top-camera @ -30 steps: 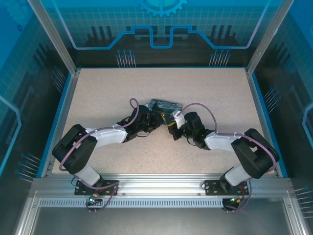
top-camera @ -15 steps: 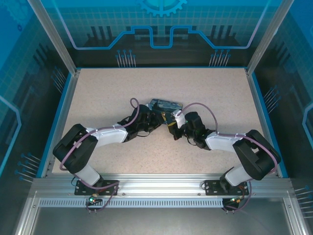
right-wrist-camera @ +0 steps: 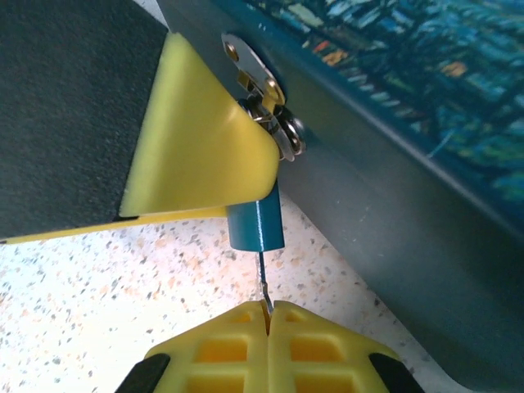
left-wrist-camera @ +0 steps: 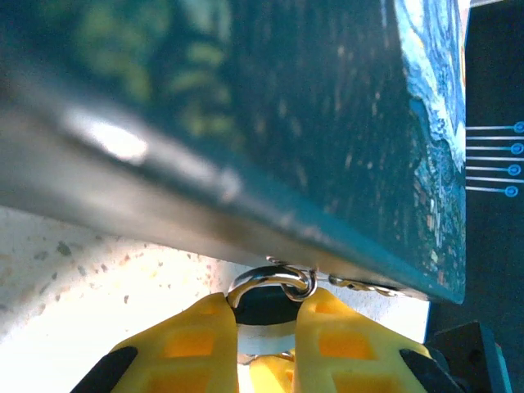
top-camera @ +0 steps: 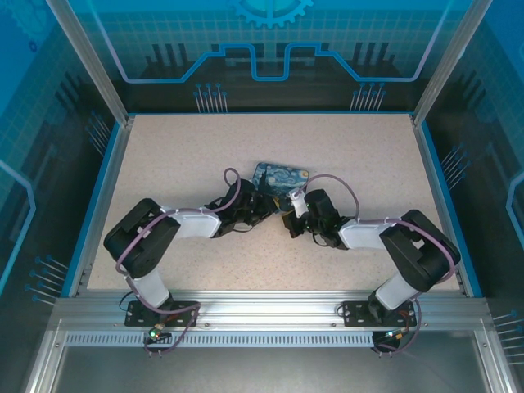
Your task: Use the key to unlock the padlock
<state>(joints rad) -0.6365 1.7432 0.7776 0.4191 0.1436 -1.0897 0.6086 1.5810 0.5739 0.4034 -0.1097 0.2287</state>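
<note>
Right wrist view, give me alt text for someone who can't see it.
The right hand, shut on the thin silvery key, holds its tip at the underside of the blue padlock. The padlock hangs from the clasp of the painted tin, with the left hand's yellow finger pressed against it.

Overhead view evenly lit, sharp; left wrist view blurred up close, glare streak on the tin (left-wrist-camera: 270,106); surface (left-wrist-camera: 90,286) washed out bright.
</note>
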